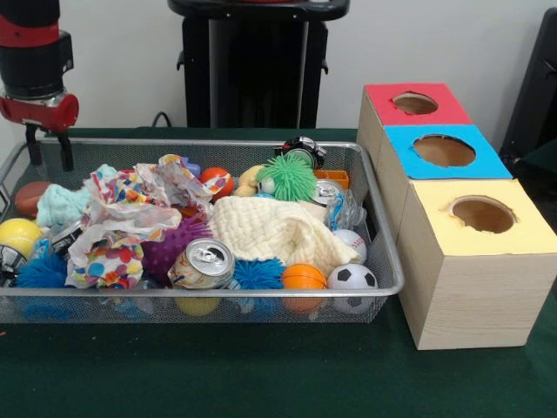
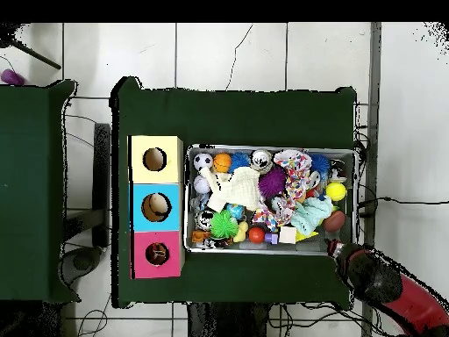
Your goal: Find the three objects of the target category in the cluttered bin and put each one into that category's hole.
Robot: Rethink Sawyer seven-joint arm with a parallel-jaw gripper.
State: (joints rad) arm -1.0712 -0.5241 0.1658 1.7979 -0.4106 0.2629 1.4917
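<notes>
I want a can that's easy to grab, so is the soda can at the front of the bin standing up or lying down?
Standing up. The can stands upright, its pull-tab top facing up.

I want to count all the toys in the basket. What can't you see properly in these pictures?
- Toys under the cream cloth and crumpled paper: covered, front view.
- Things low in the basket: other toys pile over them, both views.
- Inside the holes of the red box, blue box and yellow box: too dark.
- Small toys, overhead view: too tiny to name.
- Gripper: overhead view, the arm covers it.
</notes>
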